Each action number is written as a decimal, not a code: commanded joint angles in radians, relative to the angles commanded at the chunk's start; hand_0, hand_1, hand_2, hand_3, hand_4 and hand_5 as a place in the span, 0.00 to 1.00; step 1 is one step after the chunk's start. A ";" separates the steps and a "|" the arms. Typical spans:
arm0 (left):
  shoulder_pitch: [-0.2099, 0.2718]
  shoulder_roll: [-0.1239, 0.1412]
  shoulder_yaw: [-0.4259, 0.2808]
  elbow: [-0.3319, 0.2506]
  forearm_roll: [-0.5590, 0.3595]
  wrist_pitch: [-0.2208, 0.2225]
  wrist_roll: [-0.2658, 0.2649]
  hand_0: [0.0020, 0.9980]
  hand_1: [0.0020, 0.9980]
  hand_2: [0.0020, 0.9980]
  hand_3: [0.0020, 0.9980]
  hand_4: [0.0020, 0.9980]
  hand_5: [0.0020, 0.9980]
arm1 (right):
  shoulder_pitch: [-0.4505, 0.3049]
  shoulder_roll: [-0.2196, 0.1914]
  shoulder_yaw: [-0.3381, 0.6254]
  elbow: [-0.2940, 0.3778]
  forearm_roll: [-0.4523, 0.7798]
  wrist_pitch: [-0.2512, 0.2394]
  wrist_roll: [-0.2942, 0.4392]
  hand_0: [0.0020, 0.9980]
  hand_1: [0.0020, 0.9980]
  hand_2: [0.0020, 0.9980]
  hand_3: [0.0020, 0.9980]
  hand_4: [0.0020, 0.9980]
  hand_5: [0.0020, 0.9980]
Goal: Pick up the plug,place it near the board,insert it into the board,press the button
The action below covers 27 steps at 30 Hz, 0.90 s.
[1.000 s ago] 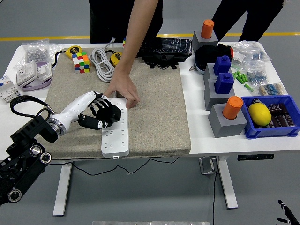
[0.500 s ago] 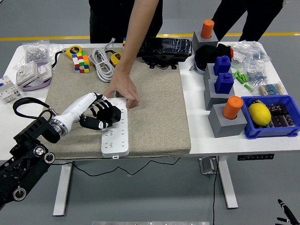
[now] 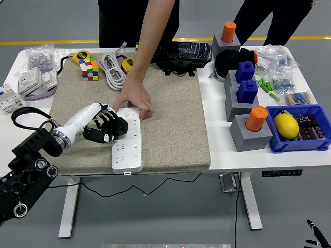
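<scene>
Where the grey felt mat (image 3: 170,124) covers the middle of the white table (image 3: 222,150), I see the white rectangular power strip (image 3: 128,145) lying flat near the mat's front edge, its long side running away from me. My left hand (image 3: 106,128), black-fingered with a white wrist shell, rests at the strip's left edge, fingers curled over a dark object; I cannot tell whether that is the plug, since the fingers hide it. A person's hand (image 3: 135,99) presses down on the strip's far end, the bare forearm reaching in from the far side.

On the mat, near its far left corner, sit a multicoloured puzzle cube (image 3: 89,68), a coiled white cable (image 3: 113,70) and a yellow tape measure (image 3: 80,56). A black case (image 3: 183,55) lies at the mat's far edge. To the right stand grey blocks carrying blue pegs (image 3: 246,85) and orange cylinders (image 3: 256,119), and a blue plastic bin (image 3: 310,138) holds a yellow lemon-shaped object (image 3: 286,124). My right hand just shows at the bottom-right corner of the view.
</scene>
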 joint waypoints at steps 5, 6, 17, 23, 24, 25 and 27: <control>-0.001 0.000 -0.003 0.004 0.001 0.000 -0.002 0.32 0.52 0.44 0.50 0.72 0.00 | 0.000 -0.001 0.002 0.000 -0.001 0.000 0.000 0.84 0.75 0.71 0.77 1.00 0.94; -0.001 -0.001 -0.004 0.005 0.001 0.000 -0.002 0.32 0.52 0.44 0.50 0.72 0.00 | 0.000 -0.001 0.003 0.000 -0.002 0.000 0.000 0.84 0.75 0.71 0.77 1.00 0.94; 0.001 0.004 -0.007 0.016 0.003 -0.012 -0.001 0.32 0.52 0.45 0.50 0.73 0.00 | -0.001 -0.001 0.003 0.000 -0.003 0.000 0.000 0.84 0.75 0.71 0.77 1.00 0.94; 0.001 0.005 -0.004 0.015 0.003 -0.016 -0.001 0.32 0.52 0.45 0.50 0.73 0.00 | 0.000 -0.002 0.003 0.000 -0.003 0.000 0.001 0.84 0.75 0.71 0.77 1.00 0.94; 0.001 0.005 -0.003 0.015 0.002 -0.015 -0.001 0.32 0.52 0.45 0.50 0.73 0.00 | 0.000 -0.002 0.001 0.000 -0.002 0.000 0.001 0.84 0.75 0.71 0.77 1.00 0.94; 0.001 0.005 -0.003 0.014 0.002 -0.015 -0.001 0.32 0.52 0.45 0.50 0.73 0.00 | 0.000 -0.002 0.001 0.000 -0.001 0.000 0.001 0.84 0.75 0.71 0.77 1.00 0.94; 0.002 0.005 -0.002 0.014 0.002 -0.017 -0.002 0.32 0.53 0.45 0.50 0.73 0.00 | -0.001 -0.001 0.000 0.000 -0.001 0.001 0.001 0.84 0.75 0.71 0.77 1.00 0.94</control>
